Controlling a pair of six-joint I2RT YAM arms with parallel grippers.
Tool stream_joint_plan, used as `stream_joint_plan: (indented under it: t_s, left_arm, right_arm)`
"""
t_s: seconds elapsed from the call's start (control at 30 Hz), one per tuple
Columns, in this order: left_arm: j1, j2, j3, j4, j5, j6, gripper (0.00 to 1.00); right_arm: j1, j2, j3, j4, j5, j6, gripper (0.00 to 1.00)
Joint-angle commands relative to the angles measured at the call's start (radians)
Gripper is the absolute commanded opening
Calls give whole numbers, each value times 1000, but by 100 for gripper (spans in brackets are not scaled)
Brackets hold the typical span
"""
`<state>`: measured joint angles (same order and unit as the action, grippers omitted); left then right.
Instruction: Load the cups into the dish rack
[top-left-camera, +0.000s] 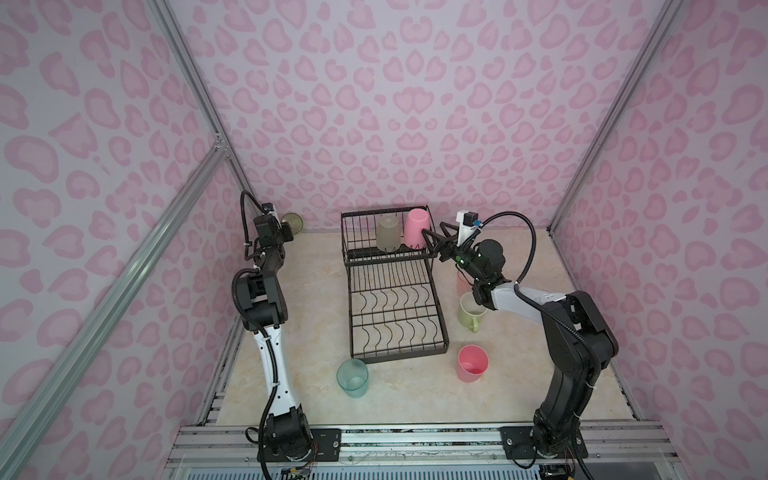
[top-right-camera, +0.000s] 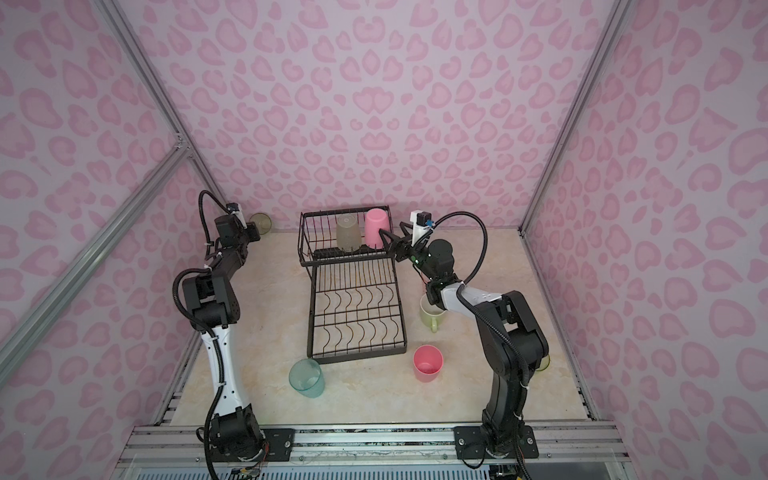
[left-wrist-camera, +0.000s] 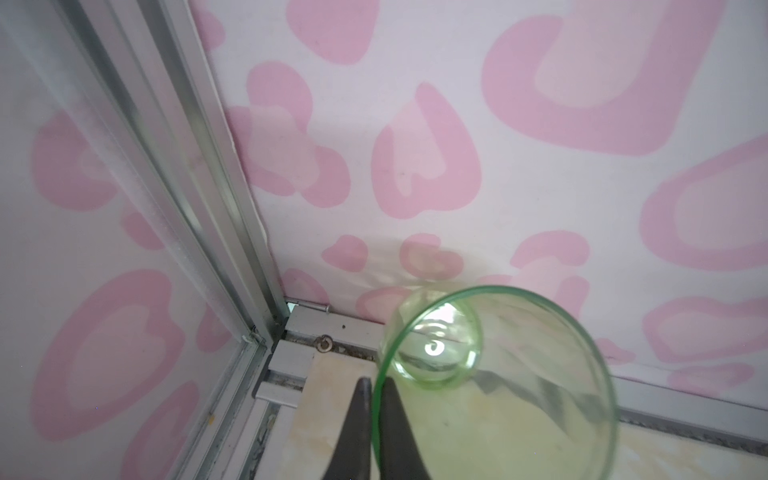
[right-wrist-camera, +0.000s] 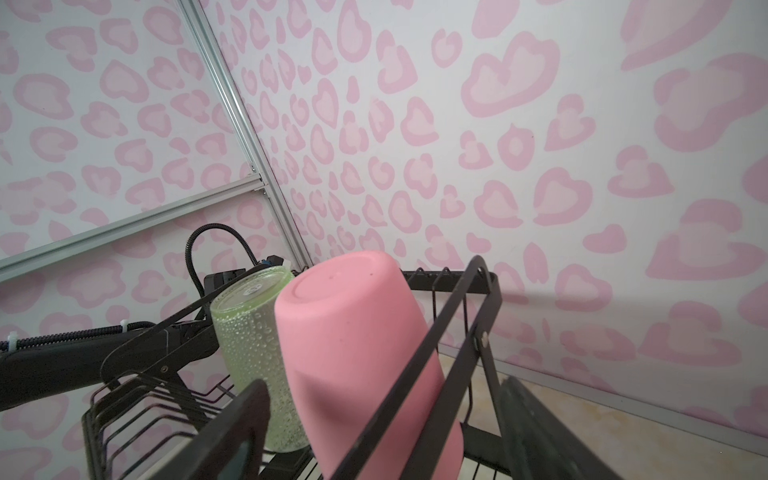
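My left gripper (left-wrist-camera: 376, 399) is shut on the rim of a clear yellow-green cup (left-wrist-camera: 498, 374), tipped in the far left corner (top-left-camera: 293, 222). The black wire dish rack (top-left-camera: 399, 356) stands mid-table. In its raised basket, a frosted grey-olive cup (top-left-camera: 390, 232) and a pink cup (top-left-camera: 417, 228) stand upside down. My right gripper (top-left-camera: 435, 232) is open at the basket's right end. Its jaws stand wide either side of the pink cup (right-wrist-camera: 353, 332) and the end wire. On the table stand a teal cup (top-left-camera: 352, 377), a pink cup (top-left-camera: 472, 363) and a pale green mug (top-left-camera: 471, 311).
A pink-orange cup (top-left-camera: 462, 282) is partly hidden behind my right forearm. Another yellow-green cup (top-right-camera: 542, 363) peeks out behind the right arm's elbow. Aluminium frame posts and patterned walls close in the corner by the left gripper. The rack's lower tray (top-right-camera: 357, 316) holds nothing.
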<state>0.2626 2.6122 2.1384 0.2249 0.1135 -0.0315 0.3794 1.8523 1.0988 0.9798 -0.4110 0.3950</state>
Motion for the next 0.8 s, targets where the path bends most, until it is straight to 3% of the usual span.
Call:
stream_joint_plan:
  t_s: [0.0,0.3,0.77]
  left_arm:
    - [0,-221,-11,26,9,7,5]
    - [0,-238,-28,17,10,-12,4]
    - [-8,-384,-180,33,2,-73,4]
  right_arm:
    - [0,-1,-16,-62,41,-38,85]
    - [-3,-14,-22,-75,59,-41,85]
    - [-14,-41,-14,-111,95,-17,88]
